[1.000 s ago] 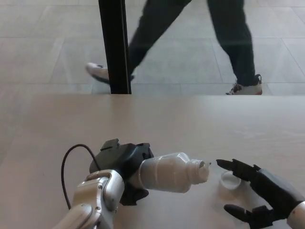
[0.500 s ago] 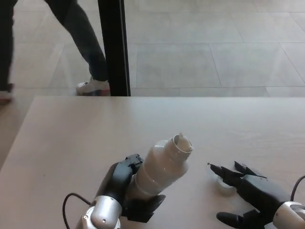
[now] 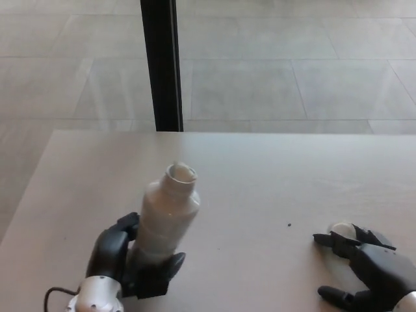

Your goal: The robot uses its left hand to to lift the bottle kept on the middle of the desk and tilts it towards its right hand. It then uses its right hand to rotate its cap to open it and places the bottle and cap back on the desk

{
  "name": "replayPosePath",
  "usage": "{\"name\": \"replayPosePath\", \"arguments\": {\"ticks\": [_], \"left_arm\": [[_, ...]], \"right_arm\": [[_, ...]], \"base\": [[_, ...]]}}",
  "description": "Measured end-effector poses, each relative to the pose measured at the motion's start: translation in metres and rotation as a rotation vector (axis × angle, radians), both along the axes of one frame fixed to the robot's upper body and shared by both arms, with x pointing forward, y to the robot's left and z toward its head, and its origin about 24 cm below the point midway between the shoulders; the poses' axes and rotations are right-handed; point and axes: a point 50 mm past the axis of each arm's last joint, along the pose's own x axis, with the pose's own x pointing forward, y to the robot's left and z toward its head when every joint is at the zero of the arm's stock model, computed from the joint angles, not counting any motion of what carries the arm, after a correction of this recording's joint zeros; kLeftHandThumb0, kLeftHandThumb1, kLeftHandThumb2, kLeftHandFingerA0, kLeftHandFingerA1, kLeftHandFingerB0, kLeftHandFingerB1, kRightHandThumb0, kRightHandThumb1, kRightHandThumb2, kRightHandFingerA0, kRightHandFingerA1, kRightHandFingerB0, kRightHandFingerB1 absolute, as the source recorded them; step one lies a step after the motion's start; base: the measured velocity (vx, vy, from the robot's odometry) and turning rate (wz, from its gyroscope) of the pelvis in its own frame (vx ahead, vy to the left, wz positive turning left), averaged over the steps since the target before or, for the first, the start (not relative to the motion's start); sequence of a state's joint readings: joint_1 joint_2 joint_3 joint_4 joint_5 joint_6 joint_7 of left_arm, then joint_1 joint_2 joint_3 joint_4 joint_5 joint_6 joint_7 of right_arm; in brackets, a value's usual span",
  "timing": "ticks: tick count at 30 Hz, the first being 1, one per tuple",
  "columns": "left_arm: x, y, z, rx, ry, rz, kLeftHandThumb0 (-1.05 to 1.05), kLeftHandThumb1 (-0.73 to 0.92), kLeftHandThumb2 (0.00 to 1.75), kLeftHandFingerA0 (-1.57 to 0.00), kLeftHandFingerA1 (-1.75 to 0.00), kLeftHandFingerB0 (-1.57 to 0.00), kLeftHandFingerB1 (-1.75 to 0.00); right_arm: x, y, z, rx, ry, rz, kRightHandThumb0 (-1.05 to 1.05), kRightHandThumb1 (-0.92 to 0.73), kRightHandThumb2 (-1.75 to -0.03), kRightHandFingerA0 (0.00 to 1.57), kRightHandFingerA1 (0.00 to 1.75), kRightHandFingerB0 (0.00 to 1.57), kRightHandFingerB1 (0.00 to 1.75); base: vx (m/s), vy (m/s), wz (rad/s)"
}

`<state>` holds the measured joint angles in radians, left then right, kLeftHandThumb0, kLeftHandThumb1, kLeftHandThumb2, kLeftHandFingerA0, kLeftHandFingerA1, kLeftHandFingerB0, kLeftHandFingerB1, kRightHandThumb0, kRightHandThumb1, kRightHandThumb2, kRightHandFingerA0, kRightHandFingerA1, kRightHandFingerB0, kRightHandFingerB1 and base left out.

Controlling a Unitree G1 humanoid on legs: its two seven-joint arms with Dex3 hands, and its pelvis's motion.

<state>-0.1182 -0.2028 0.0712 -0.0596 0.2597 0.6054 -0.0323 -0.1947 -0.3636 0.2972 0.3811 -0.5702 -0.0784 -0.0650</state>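
Left hand (image 3: 123, 266) fingers around uncapped white bottle (image 3: 164, 211), contents unseen; right hand (image 3: 370, 270) fingers apart beside cap (image 3: 343, 230).

bottle (image 3: 166, 211) left on desk (image 3: 260, 169), cap (image 3: 343, 230) far right

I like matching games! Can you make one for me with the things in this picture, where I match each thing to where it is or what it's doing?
Things:
1. bottle
2. cap
3. right hand
4. black post

Descriptions:
A. stands behind the desk
B. held in the left hand, open at the top
C. small, white, lying on the desk
D. open, just beside the cap

Pairs: 1-B, 2-C, 3-D, 4-A
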Motion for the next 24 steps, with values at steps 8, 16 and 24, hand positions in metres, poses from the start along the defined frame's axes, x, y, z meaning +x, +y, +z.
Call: {"name": "replayPosePath", "arguments": {"ticks": [8, 16, 24], "left_arm": [[0.0, -0.012, -0.006, 0.123, -0.059, 0.01, -0.33, 0.77, 0.62, -0.66, -1.08, -0.61, -0.75], [-0.001, -0.025, -0.011, 0.328, -0.128, -0.052, -0.27, 0.65, 0.74, -0.67, -0.88, -0.69, -0.69], [-0.002, -0.025, -0.016, 0.494, -0.162, -0.115, -0.34, 0.69, 0.64, -0.81, -1.35, -0.77, -1.0]], "right_arm": [[-0.002, -0.016, 0.008, 0.065, -0.104, -0.094, -0.42, -0.67, -0.57, 0.19, 1.08, 0.6, 0.49], [0.001, -0.011, 0.025, 0.182, -0.221, -0.108, -0.41, -0.67, -0.56, 0.21, 1.18, 0.63, 0.44], [0.001, -0.004, 0.034, 0.258, -0.302, -0.09, -0.52, -0.65, -0.58, 0.0, 0.97, 0.34, 0.35]], "base": [[0.0, 0.0, 0.0], [0.0, 0.0, 0.0], [0.0, 0.0, 0.0]]}}
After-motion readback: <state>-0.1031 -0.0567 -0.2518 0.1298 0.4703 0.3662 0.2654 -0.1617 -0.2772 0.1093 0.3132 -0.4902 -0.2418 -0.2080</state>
